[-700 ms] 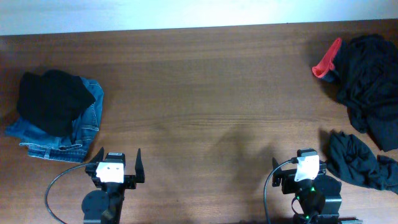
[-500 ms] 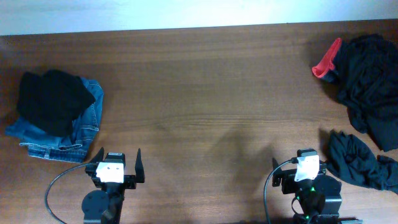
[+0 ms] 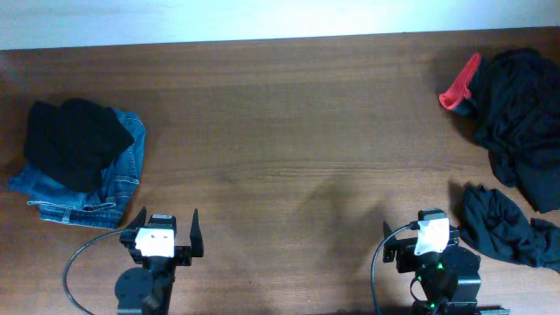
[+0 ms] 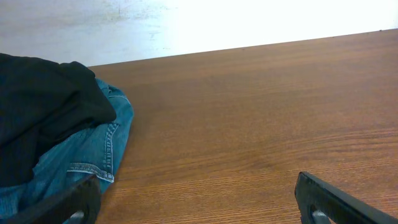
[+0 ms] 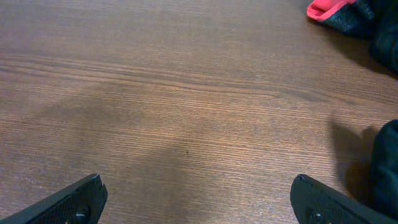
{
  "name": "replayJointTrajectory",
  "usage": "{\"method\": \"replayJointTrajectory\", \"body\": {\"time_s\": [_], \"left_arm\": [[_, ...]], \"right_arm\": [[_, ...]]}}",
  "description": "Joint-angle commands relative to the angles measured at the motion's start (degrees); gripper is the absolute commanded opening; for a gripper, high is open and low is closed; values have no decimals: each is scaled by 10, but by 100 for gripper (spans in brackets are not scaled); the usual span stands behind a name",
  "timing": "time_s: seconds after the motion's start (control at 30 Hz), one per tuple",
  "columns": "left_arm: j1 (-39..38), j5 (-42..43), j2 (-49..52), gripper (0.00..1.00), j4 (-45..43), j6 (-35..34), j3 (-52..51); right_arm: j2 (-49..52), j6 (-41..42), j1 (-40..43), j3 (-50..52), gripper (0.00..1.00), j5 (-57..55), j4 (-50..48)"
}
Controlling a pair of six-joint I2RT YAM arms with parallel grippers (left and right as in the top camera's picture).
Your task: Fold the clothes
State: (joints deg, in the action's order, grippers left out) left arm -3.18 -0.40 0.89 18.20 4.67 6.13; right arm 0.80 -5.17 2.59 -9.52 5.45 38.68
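Note:
A heap of dark clothes [image 3: 521, 114] lies crumpled at the back right of the table, and it also shows in the right wrist view's top corner [image 5: 385, 37]. A smaller dark garment [image 3: 499, 226] lies bunched at the front right, just right of my right gripper [image 3: 422, 227], and its edge shows in the wrist view [image 5: 387, 165]. My right gripper [image 5: 199, 202] is open over bare wood. At the front left my left gripper [image 3: 166, 226] [image 4: 199, 205] is open and empty too. Neither gripper touches any cloth.
A black garment [image 3: 74, 140] [image 4: 43, 112] rests on folded blue jeans [image 3: 118, 179] [image 4: 96, 146] at the left edge. A red piece of cloth [image 3: 461, 83] [image 5: 329, 7] pokes out of the right heap. A pale wall runs behind the brown wooden table [image 3: 289, 131].

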Motion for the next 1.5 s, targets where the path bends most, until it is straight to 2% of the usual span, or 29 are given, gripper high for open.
{"method": "replayJointTrajectory", "body": {"time_s": [0.0,1.2,1.47], "left_arm": [[3,0,-5,99,-1,-5,-5],[3,18,-5,99,-2,-6,-5],[3,77,-5,99,-45,-8,-3]], "right_arm": [[-6,-4,4,3,99,3,-1],[-6,-4,4,3,99,4,-23],[-6,-4,4,3,99,184,-112]]}}
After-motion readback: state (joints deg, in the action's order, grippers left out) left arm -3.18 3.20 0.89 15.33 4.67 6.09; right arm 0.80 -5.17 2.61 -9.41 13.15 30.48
